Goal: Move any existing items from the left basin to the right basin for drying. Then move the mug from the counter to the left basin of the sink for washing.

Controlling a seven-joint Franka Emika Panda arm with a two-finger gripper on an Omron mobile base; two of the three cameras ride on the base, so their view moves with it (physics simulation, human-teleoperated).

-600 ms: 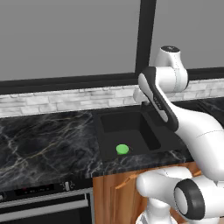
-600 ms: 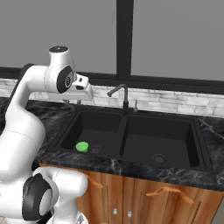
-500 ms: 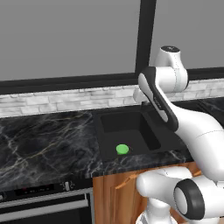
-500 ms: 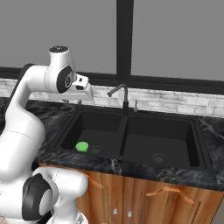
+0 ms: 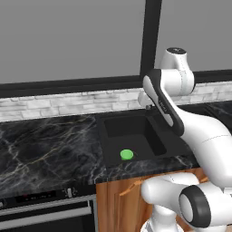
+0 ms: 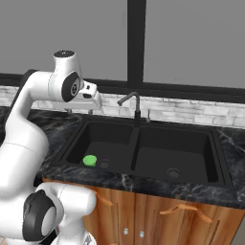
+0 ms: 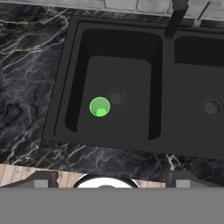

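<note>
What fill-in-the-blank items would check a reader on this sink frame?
1. The green cup stands in the ____ basin of the sink.
2. Seen from above, the cup sits upright beside that basin's round ____.
3. The right basin holds no dish, just its ____.
4. The faucet rises behind the central ____.

Missing words: left; drain; drain; divider

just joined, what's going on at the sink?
Nothing is held yet. The arm is raised over the sink, its tool open and looking down into it. The green cup stands upright in the left basin, next to the drain. The right basin holds nothing. Moving the cup across the divider hasn't started.
</note>
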